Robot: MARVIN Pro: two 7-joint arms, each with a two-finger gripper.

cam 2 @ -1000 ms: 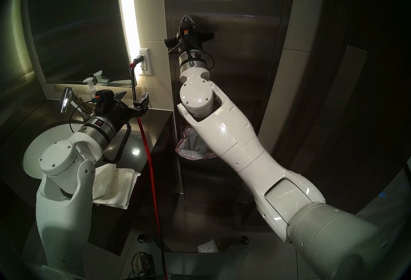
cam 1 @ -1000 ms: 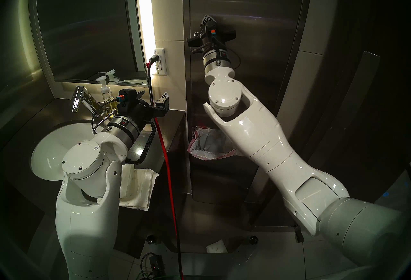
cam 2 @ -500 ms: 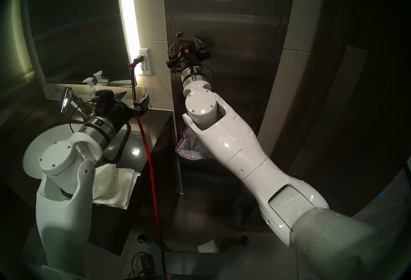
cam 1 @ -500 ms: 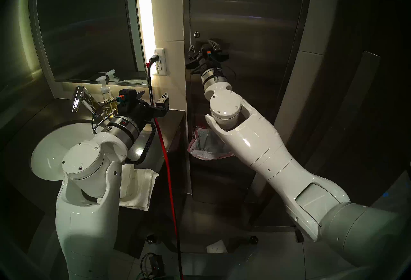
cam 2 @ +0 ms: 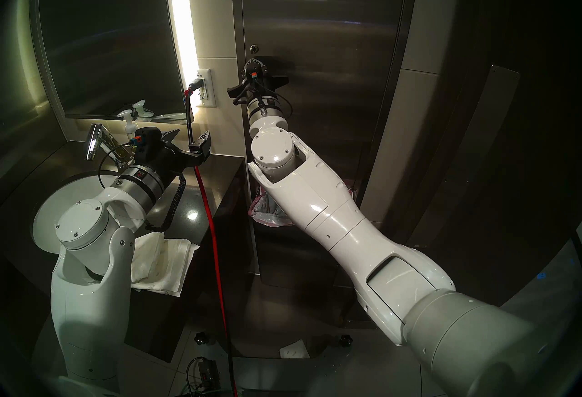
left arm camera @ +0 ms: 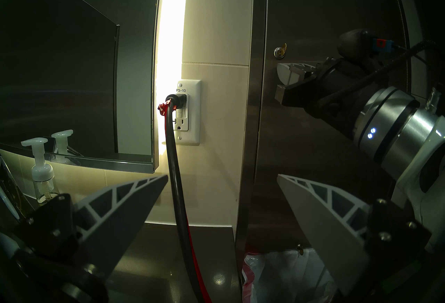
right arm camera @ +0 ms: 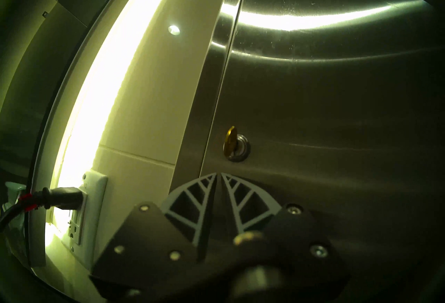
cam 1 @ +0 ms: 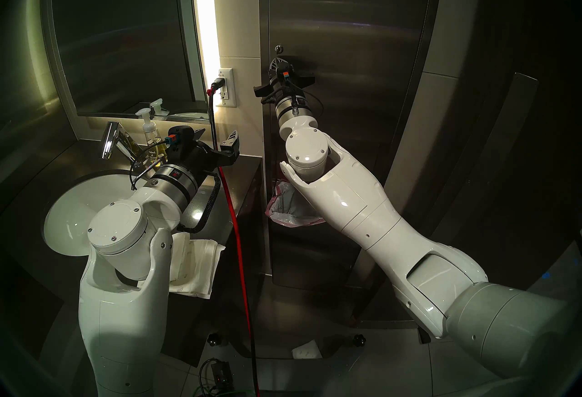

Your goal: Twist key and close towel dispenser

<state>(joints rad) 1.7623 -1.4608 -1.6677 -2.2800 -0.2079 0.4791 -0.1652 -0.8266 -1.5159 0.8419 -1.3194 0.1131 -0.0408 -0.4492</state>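
Right gripper pressed together just below the small brass-gold key, holding nothing.
Centre frame, the key sits in the tall brushed-steel towel dispenser door's lock; fingertips probably push the door flush. Left gripper idles agape, lower frame.

Right arm hides much of the lined waste bin in the head views. The key, upper centre of the frame, is too small to read there. Right wrist view: gripper mount blurred along the bottom edge.
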